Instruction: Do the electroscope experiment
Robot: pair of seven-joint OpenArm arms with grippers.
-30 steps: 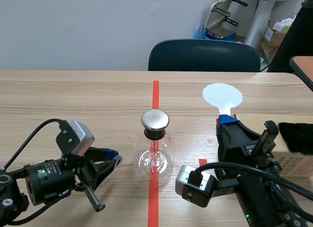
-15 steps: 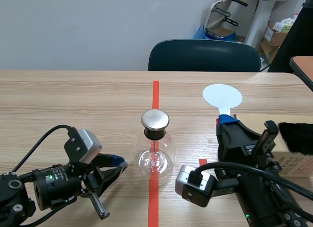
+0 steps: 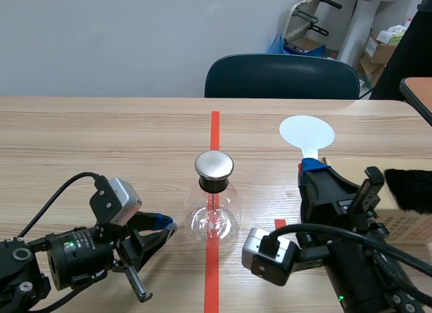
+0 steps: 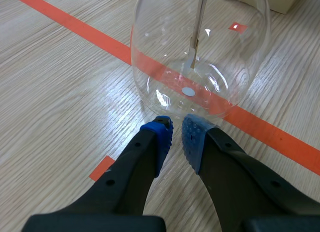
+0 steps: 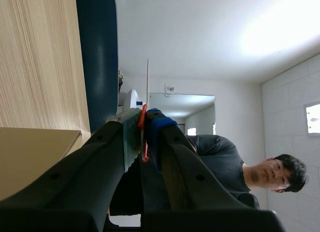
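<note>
Left gripper [image 4: 177,134] nearly clenched, empty, beside the flask [image 3: 214,218]; right gripper [image 5: 144,128] clamps the paddle [image 3: 307,132]. Flask looks fragile, slippery; its neck [image 3: 214,185] seems safest.

Scene view: set between the arms, raised above the near edge, facing across the table [image 3: 101,131] to a chair [image 3: 281,77] and wall; mid range.

Left wrist view: aimed forward and down past the left gripper [image 4: 177,134], very close to the flask [image 4: 220,67] base.

Right wrist view: rolled sideways behind the right gripper [image 5: 142,127], facing along the table, disc [image 5: 147,79] edge-on.

Shared: flask in scene and left wrist views; chair, disc and table in scene and right wrist views.
</note>
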